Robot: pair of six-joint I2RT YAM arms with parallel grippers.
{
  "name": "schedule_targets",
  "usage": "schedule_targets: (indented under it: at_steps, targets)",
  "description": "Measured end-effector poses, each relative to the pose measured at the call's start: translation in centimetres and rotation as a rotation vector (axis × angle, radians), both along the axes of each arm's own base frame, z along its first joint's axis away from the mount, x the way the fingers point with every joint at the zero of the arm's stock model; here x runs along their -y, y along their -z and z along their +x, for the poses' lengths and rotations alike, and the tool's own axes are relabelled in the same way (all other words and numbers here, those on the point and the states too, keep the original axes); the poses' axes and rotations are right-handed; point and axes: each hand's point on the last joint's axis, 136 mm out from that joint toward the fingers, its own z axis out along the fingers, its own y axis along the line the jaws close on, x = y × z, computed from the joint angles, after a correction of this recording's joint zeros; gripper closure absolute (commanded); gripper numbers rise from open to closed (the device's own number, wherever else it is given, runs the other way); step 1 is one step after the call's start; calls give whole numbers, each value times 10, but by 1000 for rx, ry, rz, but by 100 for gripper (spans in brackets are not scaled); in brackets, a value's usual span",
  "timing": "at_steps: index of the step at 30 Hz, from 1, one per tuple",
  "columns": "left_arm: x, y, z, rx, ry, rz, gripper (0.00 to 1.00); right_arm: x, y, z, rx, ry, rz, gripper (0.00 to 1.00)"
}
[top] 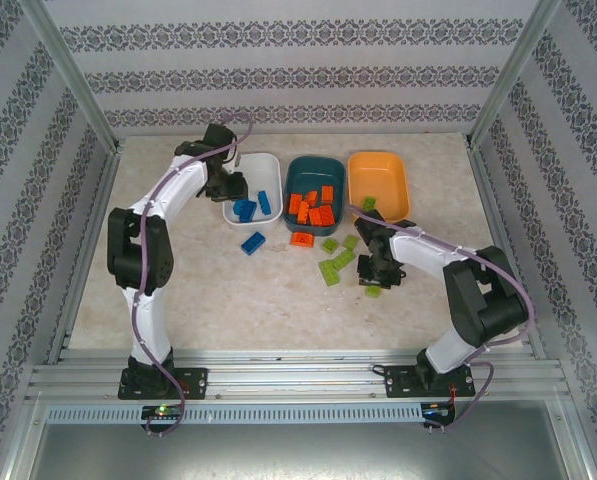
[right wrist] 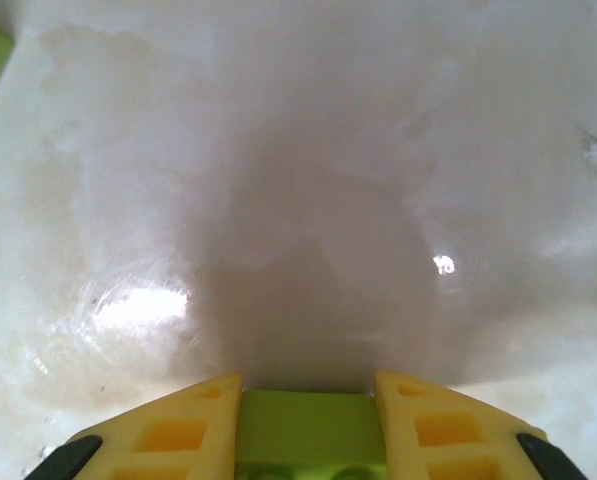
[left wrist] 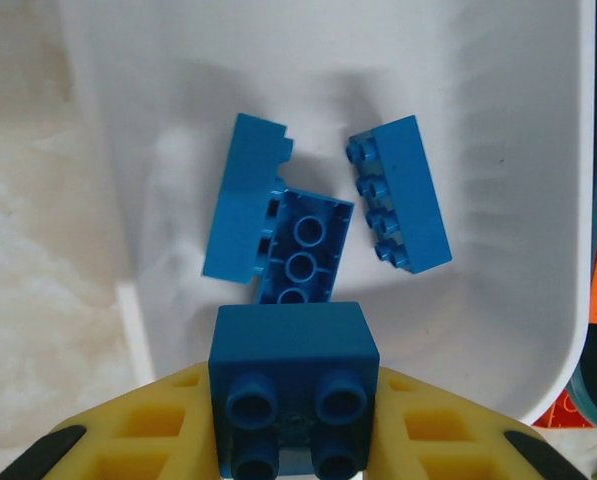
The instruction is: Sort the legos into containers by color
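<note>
Three trays are sitting in a row toward the far edge of the table (top: 278, 310): a white tray (top: 271, 168) nearest the left edge, a dark teal tray (top: 308, 165) in the middle and a light orange tray (top: 378, 172) nearest the right edge.

The left gripper (top: 226, 186) is hanging over the left rim of the white tray. In the left wrist view its yellow fingers (left wrist: 148, 425) are pressing on both sides of a square blue brick (left wrist: 293, 370), whose studs are facing the camera. Three loose blue bricks (left wrist: 403, 200) are lying on the tray floor beyond it, two of them touching. A stray blue brick (top: 253, 243) is lying on the table just in front of the white tray.

Several orange-red bricks (top: 313, 208) are piling up in the dark teal tray, and one orange-red brick (top: 301, 238) is lying on the table at its near rim. A single green brick (top: 368, 203) is resting in the light orange tray.

The right gripper (top: 376, 272) is reaching down toward the table in front of the light orange tray. Its jaws are gripping a lime green brick (right wrist: 310, 420) narrowly between them; whether that brick is touching the table I cannot tell. A few scattered green bricks (top: 336, 265) are lying just left of this gripper.
</note>
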Motion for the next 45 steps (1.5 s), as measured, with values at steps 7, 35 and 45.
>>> schedule_targets:
  at_steps: [7,35,45]
  targets:
    - [9,12,6,-17,18,5,68,-4,-75,12,187,1,74,77]
    - [17,-22,-15,33,41,-12,38,39,-188,195,563,141,119,75]
    - [22,-40,-114,72,51,-70,31,43,-144,261,496,169,127,75]
